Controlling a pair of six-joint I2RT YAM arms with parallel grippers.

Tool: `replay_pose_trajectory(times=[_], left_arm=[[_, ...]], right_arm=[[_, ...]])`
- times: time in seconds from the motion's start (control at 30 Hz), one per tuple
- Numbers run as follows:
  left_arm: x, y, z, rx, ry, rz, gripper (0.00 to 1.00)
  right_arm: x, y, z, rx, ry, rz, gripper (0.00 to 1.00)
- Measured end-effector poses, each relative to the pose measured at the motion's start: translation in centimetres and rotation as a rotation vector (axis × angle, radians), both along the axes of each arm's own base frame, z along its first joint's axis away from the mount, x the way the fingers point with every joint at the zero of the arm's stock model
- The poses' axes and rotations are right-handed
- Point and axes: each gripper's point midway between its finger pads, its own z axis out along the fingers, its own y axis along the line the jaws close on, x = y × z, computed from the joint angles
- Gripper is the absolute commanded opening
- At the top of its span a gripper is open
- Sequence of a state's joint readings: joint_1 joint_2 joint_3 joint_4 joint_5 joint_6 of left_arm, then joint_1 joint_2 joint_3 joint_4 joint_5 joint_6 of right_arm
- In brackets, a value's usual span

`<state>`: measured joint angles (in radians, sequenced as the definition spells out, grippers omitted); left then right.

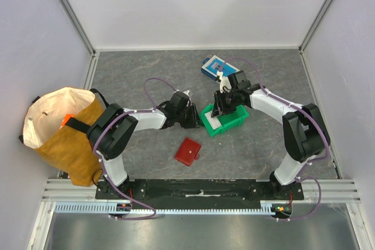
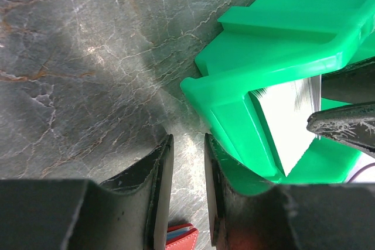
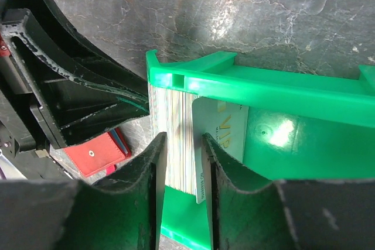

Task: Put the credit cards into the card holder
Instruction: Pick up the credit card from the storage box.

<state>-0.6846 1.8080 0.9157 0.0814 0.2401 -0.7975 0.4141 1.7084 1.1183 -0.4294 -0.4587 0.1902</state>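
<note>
While our right gripper (image 3: 183, 139) is hanging over the green bin (image 3: 293, 92), its fingers are over the top of the credit cards (image 3: 176, 115), which are sitting on edge as a stack against the bin's end wall. The cards are filling the gap from finger to finger, but we are not able to tell whether the jaws are clamping them or only hovering over them. Our left gripper (image 2: 188, 140) is sitting low just outside the bin's corner, its fingers a narrow gap apart with bare table (image 2: 88, 57) and a corner of the card holder showing between them. The card holder (image 1: 188, 151) is lying flat on the table, apart from the bin, on the side nearer our arm bases.
</note>
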Motion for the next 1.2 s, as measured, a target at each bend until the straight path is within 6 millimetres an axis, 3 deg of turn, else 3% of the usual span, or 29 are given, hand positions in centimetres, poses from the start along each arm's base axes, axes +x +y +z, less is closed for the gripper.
replay_pose_trajectory(times=[0.27,1.2], left_arm=[[0.1,0.1,0.0,0.000,0.001,0.002,0.35],[0.1,0.0,0.0,-0.002,-0.002,0.002,0.34]], right_arm=[[0.1,-0.4,-0.3,-0.018,-0.001,-0.014,0.20],[0.9,-2.3,-0.2,-0.022,0.011,-0.069,0.08]])
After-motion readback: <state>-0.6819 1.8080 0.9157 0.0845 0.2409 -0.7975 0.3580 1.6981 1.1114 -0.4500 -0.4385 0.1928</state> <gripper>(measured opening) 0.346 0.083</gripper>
